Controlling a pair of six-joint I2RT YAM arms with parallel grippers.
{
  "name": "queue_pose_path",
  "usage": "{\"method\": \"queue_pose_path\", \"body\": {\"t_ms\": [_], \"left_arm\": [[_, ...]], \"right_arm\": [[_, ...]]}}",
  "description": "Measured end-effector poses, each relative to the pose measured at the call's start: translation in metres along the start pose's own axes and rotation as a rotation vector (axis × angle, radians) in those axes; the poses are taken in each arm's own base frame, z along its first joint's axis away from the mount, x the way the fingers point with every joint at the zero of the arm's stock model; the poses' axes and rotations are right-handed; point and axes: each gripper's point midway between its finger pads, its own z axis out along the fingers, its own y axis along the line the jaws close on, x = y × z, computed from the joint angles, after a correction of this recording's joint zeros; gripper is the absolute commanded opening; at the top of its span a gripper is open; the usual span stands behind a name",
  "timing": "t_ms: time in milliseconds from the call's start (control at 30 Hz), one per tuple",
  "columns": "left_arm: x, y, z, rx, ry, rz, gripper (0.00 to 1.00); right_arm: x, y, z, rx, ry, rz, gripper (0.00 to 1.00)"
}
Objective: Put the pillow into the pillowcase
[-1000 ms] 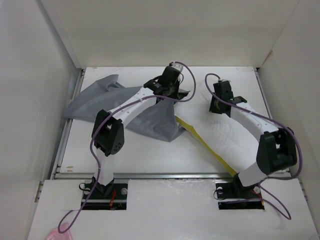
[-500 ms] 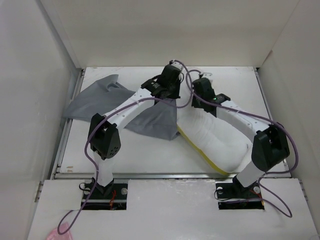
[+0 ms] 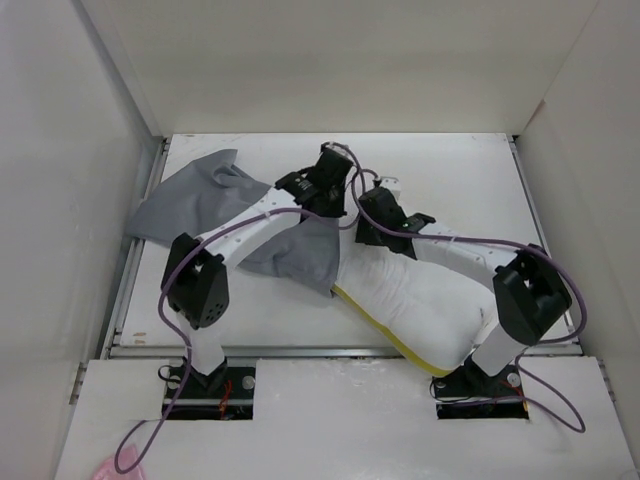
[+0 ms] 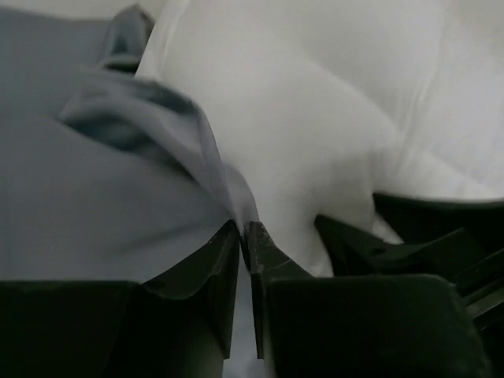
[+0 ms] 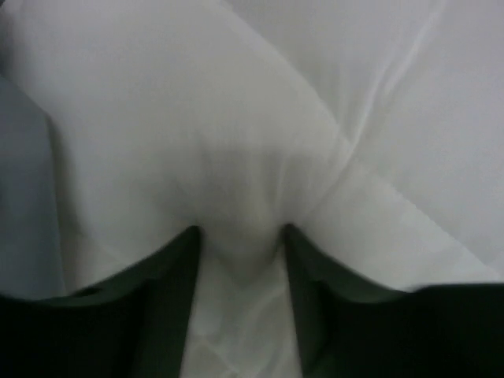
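The grey pillowcase (image 3: 200, 200) lies wrinkled at the table's back left, one end reaching toward the middle. The white pillow (image 3: 420, 300), yellow piping (image 3: 375, 322) along its near edge, lies bunched at the centre right and butts against the grey cloth. My left gripper (image 3: 338, 195) sits where the two meet; its jaws (image 4: 242, 228) are nearly together on a raised fold of the pillowcase (image 4: 94, 197), with the pillow (image 4: 315, 118) just beyond. My right gripper (image 3: 368, 215) presses into the pillow (image 5: 236, 102), jaws (image 5: 240, 230) apart around a loose pucker of white fabric.
White walls enclose the table on three sides. A metal rail (image 3: 125, 290) runs down the left edge and another (image 3: 320, 351) along the front. The right arm's elbow (image 3: 530, 290) hangs over the pillow's right end. A pink object (image 3: 118, 468) lies off the table at the near left.
Both grippers have moved toward the near left. The pillow came with them, bunching up against the pillowcase. The right jaws have spread apart.
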Motion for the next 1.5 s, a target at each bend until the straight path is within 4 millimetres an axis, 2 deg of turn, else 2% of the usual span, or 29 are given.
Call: {"method": "queue_pose_path", "body": {"t_ms": [33,100,133,167,200,300,333,400,433,533,667,733,800,867,900,933,1000,1033,1067,1133,1167,1267,1333,1433,1500], "left_arm": [[0.009,0.008,-0.007,-0.017,0.014,-0.007,0.21],[0.022,0.019,-0.026,-0.032,0.031,-0.019,0.24],[0.026,0.023,-0.035,-0.037,0.030,-0.030,0.29],[0.027,0.027,-0.044,-0.044,0.026,-0.038,0.34],[0.027,0.030,-0.052,-0.047,0.017,-0.046,0.57],[0.019,0.036,-0.068,-0.068,-0.022,-0.067,0.76],[0.016,0.038,-0.070,-0.075,-0.031,-0.068,0.91],[0.008,0.042,-0.069,-0.094,-0.043,-0.064,1.00],[0.003,0.044,-0.067,-0.102,-0.046,-0.058,1.00],[-0.028,0.048,-0.050,-0.124,-0.073,-0.057,1.00],[-0.066,0.051,-0.006,-0.133,-0.077,-0.039,1.00],[-0.069,0.055,0.021,-0.145,-0.049,-0.027,1.00],[-0.051,0.062,0.045,-0.160,0.015,-0.007,1.00],[-0.022,0.069,0.057,-0.181,0.098,0.016,0.96],[-0.006,0.073,0.060,-0.194,0.140,0.024,0.84],[0.005,0.078,0.062,-0.206,0.171,0.025,0.72],[0.017,0.080,0.065,-0.209,0.194,0.024,0.45],[0.018,0.079,0.065,-0.205,0.195,0.021,0.18],[0.017,0.078,0.065,-0.200,0.191,0.013,0.02],[0.011,0.078,0.064,-0.195,0.177,0.018,0.00],[0.007,0.077,0.064,-0.191,0.166,0.016,0.00],[-0.008,0.076,0.060,-0.195,0.149,0.014,0.00],[-0.022,0.075,0.059,-0.195,0.124,0.012,0.00],[-0.045,0.071,0.054,-0.190,0.072,0.012,0.00],[-0.058,0.069,0.047,-0.191,0.050,0.014,0.00]], "right_arm": [[0.001,0.003,-0.001,-0.029,-0.002,-0.020,0.69],[0.005,0.006,-0.010,-0.094,-0.004,-0.068,0.81],[0.005,0.006,-0.017,-0.125,-0.007,-0.092,0.96],[0.005,0.007,-0.026,-0.152,-0.012,-0.116,0.99],[0.000,0.007,-0.035,-0.173,-0.029,-0.136,1.00],[-0.031,0.011,-0.059,-0.233,-0.121,-0.164,1.00],[-0.043,0.010,-0.063,-0.243,-0.143,-0.161,1.00],[-0.072,0.003,-0.062,-0.240,-0.183,-0.140,1.00],[-0.086,-0.003,-0.057,-0.232,-0.197,-0.124,1.00],[-0.118,-0.022,-0.037,-0.198,-0.211,-0.095,1.00],[-0.134,-0.027,0.004,-0.200,-0.165,-0.095,1.00],[-0.133,-0.022,0.026,-0.220,-0.130,-0.107,1.00],[-0.131,-0.018,0.049,-0.240,-0.094,-0.117,1.00],[-0.126,-0.014,0.071,-0.254,-0.062,-0.123,1.00],[-0.124,-0.012,0.081,-0.257,-0.048,-0.123,1.00],[-0.121,-0.012,0.091,-0.258,-0.033,-0.119,1.00],[-0.113,-0.011,0.107,-0.264,-0.006,-0.113,0.97],[-0.110,-0.009,0.113,-0.271,0.006,-0.110,0.92],[-0.108,-0.007,0.118,-0.281,0.016,-0.108,0.62],[-0.105,0.000,0.123,-0.316,0.027,-0.111,0.05],[-0.104,0.005,0.123,-0.349,0.032,-0.116,0.00],[-0.102,0.016,0.116,-0.442,-0.012,-0.146,0.00],[-0.093,0.012,0.102,-0.484,-0.047,-0.168,0.00],[-0.078,0.001,0.061,-0.537,-0.102,-0.205,0.00],[-0.079,0.000,0.032,-0.566,-0.161,-0.230,0.00]]}}
